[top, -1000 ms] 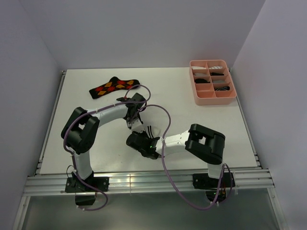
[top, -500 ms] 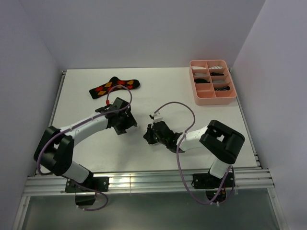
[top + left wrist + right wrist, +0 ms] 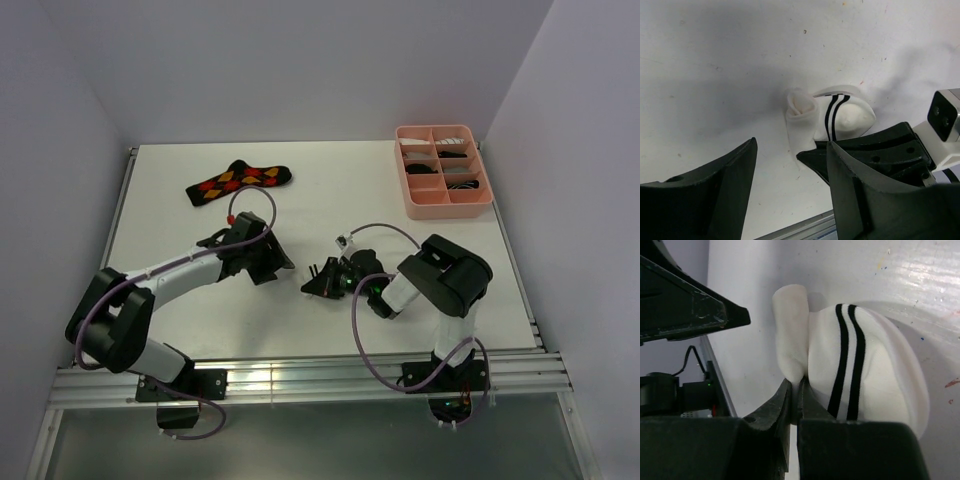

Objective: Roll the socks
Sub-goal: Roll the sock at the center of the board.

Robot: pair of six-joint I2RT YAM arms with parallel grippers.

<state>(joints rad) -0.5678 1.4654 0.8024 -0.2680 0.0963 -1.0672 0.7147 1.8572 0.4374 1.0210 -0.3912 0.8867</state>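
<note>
Along the near edge runs a metal rail (image 3: 300,385), with both arm bases bolted to it. Just beyond lies a strip of bare white table (image 3: 330,190), free to the left and right of the arms.

The two grippers meet tip to tip near the table's middle. The right gripper (image 3: 796,392) has its fingers pressed together on a fold of the white sock (image 3: 860,375), pinching it where the loose rolled end joins the bulged body with its two black stripes. The sock rests on the table. The left gripper (image 3: 792,145) has its fingers spread wide with only table between them, and the sock lies just past their tips (not touching them, as far as the wrist view shows).

Farther back on the left, the argyle sock (image 3: 240,181) lies flat and well apart from both arms. At the far right stands the pink tray (image 3: 450,211), its compartments holding dark and light bundles too small to identify. Plain pale walls close in the back and sides.
</note>
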